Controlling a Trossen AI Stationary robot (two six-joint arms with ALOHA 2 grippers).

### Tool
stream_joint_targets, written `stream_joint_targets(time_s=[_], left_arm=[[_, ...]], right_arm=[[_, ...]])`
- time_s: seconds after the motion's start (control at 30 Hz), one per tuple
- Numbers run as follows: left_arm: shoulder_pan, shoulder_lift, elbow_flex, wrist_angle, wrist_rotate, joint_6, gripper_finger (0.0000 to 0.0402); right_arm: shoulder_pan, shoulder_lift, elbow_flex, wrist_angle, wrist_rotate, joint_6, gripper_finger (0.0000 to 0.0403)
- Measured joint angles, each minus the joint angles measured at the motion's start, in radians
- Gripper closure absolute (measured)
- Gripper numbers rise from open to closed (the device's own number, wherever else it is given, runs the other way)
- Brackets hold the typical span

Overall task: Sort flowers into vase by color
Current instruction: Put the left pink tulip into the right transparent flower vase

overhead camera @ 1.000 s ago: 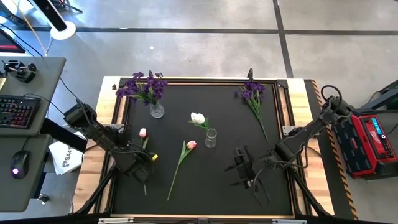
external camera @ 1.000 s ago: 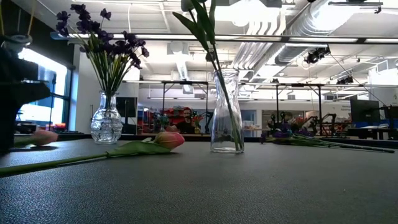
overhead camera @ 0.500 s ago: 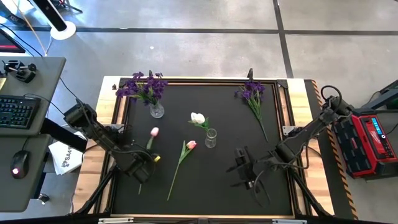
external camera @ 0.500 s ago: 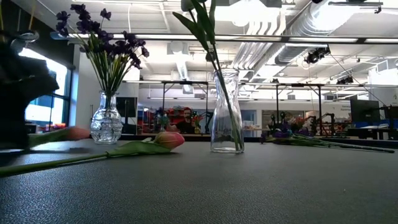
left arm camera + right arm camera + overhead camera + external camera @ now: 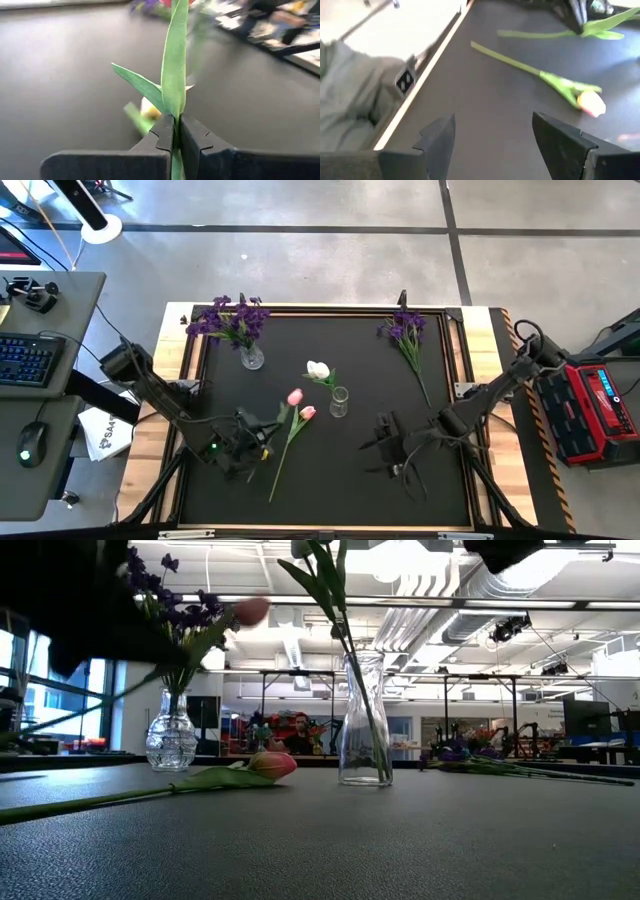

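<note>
Grey concrete floor [image 5: 330,250] with dark seams; grey side desk [image 5: 50,300] holding black keyboard [image 5: 25,360]; white ceiling ducts [image 5: 540,580], bright windows [image 5: 60,700].

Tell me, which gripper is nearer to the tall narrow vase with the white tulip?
Right. The left gripper, shut on a pink tulip, is left of the narrow vase; the open right gripper waits slightly nearer.

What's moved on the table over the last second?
The left gripper, shut on the pink tulip, has swung it up off the mat and rightward toward the narrow glass vase. The right gripper stays open and idle near the front right. The other pink tulip, both vases and the loose purple flowers haven't moved.
</note>
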Motion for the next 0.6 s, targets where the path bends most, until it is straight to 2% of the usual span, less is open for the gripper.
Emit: stream_joint_targets(time_s=[0.1, 0.2, 0.3, 0.43, 0.6], left_arm=[[-0.007, -0.028, 0.0, 0.215, -0.02, 0.295, 0.0401], [-0.011, -0.036, 0.0, 0.469, -0.019, 0.653, 0.0401], [-0.006, -0.032, 0.0, 0.709, 0.032, 1.0, 0.0401], [0.02, -0.011, 0.0, 0.948, 0.206, 1.355, 0.0401], [0.072, 0.023, 0.001, 1.093, 0.471, 1.626, 0.0401]], right_arm=[[-0.016, 0.0, 0.0, 0.079, 0.0, -0.022, 0.0155], [-0.035, 0.001, 0.0, 0.164, 0.009, -0.026, 0.0155], [-0.051, 0.002, 0.0, 0.212, 0.048, -0.026, 0.0155], [-0.069, 0.003, 0.0, 0.252, 0.091, -0.03, 0.0155], [-0.086, 0.047, 0.0, 0.375, 0.104, -0.051, 0.0155]])
